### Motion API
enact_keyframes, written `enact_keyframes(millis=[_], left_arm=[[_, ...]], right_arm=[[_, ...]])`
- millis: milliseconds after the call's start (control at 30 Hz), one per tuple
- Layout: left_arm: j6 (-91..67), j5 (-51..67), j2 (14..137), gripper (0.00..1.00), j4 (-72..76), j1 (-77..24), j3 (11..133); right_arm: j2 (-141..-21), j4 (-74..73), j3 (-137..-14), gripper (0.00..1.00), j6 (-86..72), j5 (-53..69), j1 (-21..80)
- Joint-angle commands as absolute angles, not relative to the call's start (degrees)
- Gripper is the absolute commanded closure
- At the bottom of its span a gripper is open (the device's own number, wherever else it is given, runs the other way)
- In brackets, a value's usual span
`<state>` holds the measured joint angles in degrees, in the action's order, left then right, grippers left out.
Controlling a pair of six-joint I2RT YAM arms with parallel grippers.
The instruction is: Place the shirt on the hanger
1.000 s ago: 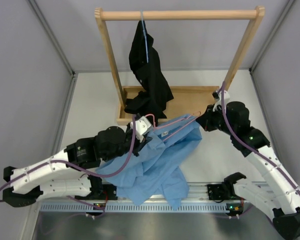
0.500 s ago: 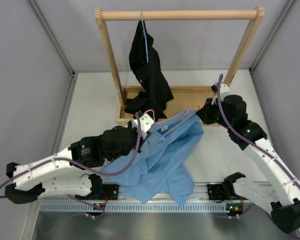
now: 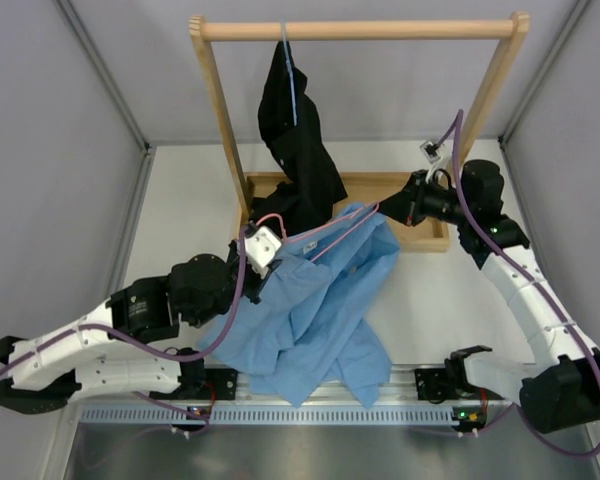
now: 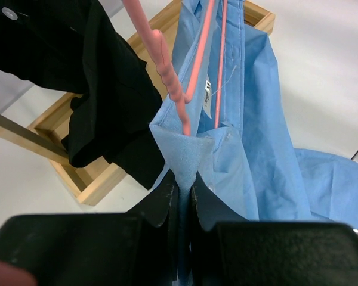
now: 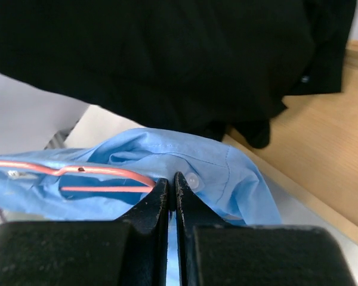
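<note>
The light blue shirt (image 3: 315,310) hangs in a crumpled drape between my two arms, its lower part lying on the table. The pink hanger (image 3: 330,230) is threaded inside its upper part; the hook (image 4: 167,77) sticks out by the collar. My left gripper (image 3: 272,262) (image 4: 184,182) is shut on a fold of the shirt (image 4: 256,119) at the collar. To the right, the right gripper (image 3: 382,208) (image 5: 172,179) is shut on the bent end of the hanger (image 5: 101,171), with shirt fabric (image 5: 227,170) and a button right at its tips.
A wooden rack stands at the back, with a top rail (image 3: 360,30) and a base tray (image 3: 390,185). On the rail hangs a black garment (image 3: 300,150) from a pale blue hanger, close behind the shirt. Grey walls close both sides.
Both grippers have carried the shirt and hanger up and toward the rack. The right gripper has swung farther back over the base tray; the left has shifted left.
</note>
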<state>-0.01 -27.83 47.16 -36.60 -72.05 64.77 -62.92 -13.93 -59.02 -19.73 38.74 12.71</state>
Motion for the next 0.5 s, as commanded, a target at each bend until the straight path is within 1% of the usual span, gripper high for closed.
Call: enact_keyframes(millis=[0,67,167,200,267,300,367,400,467], left_arm=[[2.9,-29.44,43.07,1.0,-43.07,-72.07,63.91],[3.34,-31.37,43.33,1.0,-43.24,-72.07,63.2],[4.22,-34.18,44.47,1.0,-43.42,-72.07,61.79],[4.48,-34.62,45.52,1.0,-43.42,-72.07,61.7],[4.66,-36.03,46.66,1.0,-43.33,-72.07,62.05],[4.83,-36.3,47.19,1.0,-43.33,-72.07,62.22],[5.18,-37.78,48.86,1.0,-43.24,-72.16,62.84],[5.45,-38.4,49.39,1.0,-43.33,-72.16,63.1],[5.8,-39.55,50.62,1.0,-43.33,-72.25,63.98]], right_arm=[[-64.34,-6.68,-62.58,1.0,-18.81,40.16,6.95],[-64.6,-7.64,-63.28,1.0,-17.85,40.34,6.77],[-64.6,-10.63,-63.98,1.0,-15.75,37.28,7.03],[-64.6,-11.68,-64.25,1.0,-15.21,33.26,7.12],[-64.77,-12.92,-64.16,1.0,-14.59,30.07,7.21],[-64.95,-13.44,-64.16,1.0,-15.02,26.06,7.47],[-65.83,-16.15,-65.12,1.0,-15.12,22.17,8.17],[-66.27,-17.74,-65.82,1.0,-14.77,15.97,9.57],[-67.58,-20.11,-66.88,1.0,-13.89,12.06,10.81]])
